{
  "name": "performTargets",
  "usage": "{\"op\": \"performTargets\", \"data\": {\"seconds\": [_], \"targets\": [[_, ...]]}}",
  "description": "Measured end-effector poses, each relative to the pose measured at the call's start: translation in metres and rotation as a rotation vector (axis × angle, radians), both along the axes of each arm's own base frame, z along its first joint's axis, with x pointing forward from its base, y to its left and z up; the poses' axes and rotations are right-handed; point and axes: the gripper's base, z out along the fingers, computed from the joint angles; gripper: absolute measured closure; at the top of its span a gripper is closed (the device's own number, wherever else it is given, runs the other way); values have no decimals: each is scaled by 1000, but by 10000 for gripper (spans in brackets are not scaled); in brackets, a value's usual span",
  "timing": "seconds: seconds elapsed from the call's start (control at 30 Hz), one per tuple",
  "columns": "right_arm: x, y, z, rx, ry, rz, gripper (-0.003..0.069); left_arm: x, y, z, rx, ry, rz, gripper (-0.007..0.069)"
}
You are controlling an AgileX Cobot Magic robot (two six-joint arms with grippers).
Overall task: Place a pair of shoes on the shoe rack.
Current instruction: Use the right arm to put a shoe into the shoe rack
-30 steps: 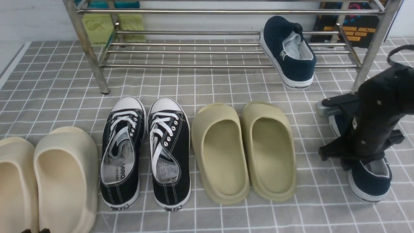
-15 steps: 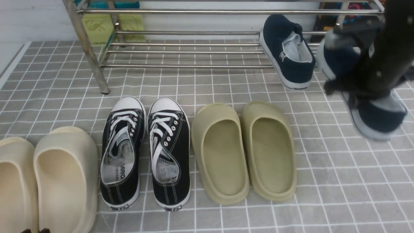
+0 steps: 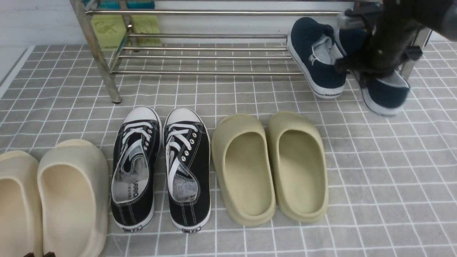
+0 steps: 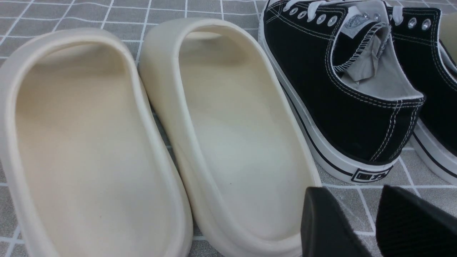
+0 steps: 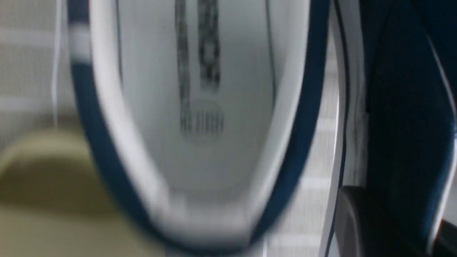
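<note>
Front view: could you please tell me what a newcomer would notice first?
The right gripper holds a navy shoe aloft at the right end of the shoe rack, beside its mate, which rests on the lower bars. Nearer the camera, cream slides, black sneakers and olive slides line the tiled mat.

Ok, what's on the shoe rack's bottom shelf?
One navy slip-on sits at its right end, heel overhanging. The right gripper holds the second navy slip-on beside it; the arm hides whether that one touches the rack.
</note>
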Motion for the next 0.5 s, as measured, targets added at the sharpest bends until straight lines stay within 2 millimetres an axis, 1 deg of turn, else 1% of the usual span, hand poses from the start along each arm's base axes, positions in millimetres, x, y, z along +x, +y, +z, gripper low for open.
{"op": "performTargets", "data": {"seconds": [0.03, 0.07, 0.17, 0.2, 0.23, 0.4, 0.47, 0.5], "targets": [[13, -1, 1, -2, -37, 1, 630, 0, 0, 0, 0, 0, 0, 386], [20, -1, 1, -3, -54, 5, 630, 0, 0, 0, 0, 0, 0, 386], [35, -2, -2, -11, -84, 21, 630, 0, 0, 0, 0, 0, 0, 386], [36, -3, -2, -14, -86, 24, 630, 0, 0, 0, 0, 0, 0, 386], [42, -2, -7, -19, -90, 32, 630, 0, 0, 0, 0, 0, 0, 386], [47, 0, -10, -8, -113, 42, 618, 0, 0, 0, 0, 0, 0, 386], [48, 0, -11, -6, -115, 42, 599, 0, 0, 0, 0, 0, 0, 386], [48, 0, -11, -9, -119, 46, 570, 0, 0, 0, 0, 0, 0, 386]]}}
